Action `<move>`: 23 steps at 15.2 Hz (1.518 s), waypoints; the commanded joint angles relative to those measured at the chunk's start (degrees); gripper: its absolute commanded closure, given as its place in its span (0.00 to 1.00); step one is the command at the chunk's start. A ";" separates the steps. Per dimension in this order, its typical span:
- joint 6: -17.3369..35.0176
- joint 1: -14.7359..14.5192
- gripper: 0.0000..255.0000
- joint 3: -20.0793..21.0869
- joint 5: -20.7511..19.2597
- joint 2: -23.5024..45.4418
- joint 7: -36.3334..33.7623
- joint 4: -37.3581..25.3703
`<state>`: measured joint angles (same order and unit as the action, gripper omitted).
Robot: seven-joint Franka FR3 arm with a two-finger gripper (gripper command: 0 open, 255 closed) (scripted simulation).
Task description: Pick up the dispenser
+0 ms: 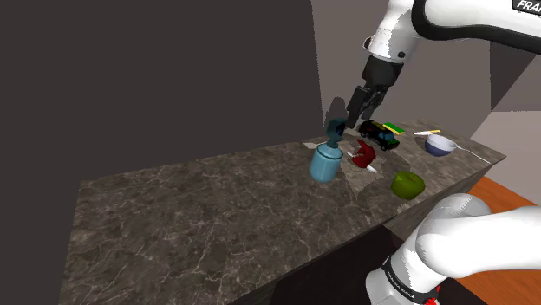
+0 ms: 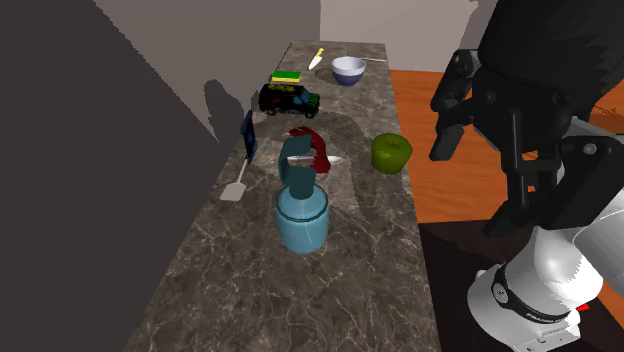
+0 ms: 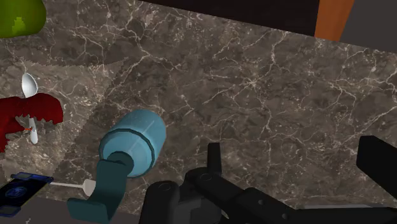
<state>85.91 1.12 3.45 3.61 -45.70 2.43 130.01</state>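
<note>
Dispenser: The light-blue dispenser (image 3: 135, 143) with its teal pump head stands upright on the dark marbled counter (image 1: 191, 217). It is below my gripper (image 1: 361, 113), just to the outer side of one finger and not in the gap between the two.
Gripper: My two black fingers stand wide apart and hold nothing. I hover in the air above the counter, near the dispenser but not touching it.
Done: As I read it, only the approach. The dispenser is not grasped and not lifted.
Left: I judge that I must line the gap up with the dispenser, come down around it, close on it and raise it.
Neighbours: A red object (image 3: 32, 114) with a spoon (image 3: 28, 86) lies just past the dispenser from me. A green apple (image 1: 407, 183), a black toy car (image 1: 379, 134) and a bowl (image 1: 439, 144) sit farther off.
</note>
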 commanded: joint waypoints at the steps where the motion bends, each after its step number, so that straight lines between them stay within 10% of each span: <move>1: 0.00 0.00 0.00 0.00 0.00 0.00 0.00 0.00; 23: 47.23 9.82 0.00 -16.17 -7.31 16.32 8.60 15.11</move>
<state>131.04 10.70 -12.08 -3.71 -30.39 10.68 144.75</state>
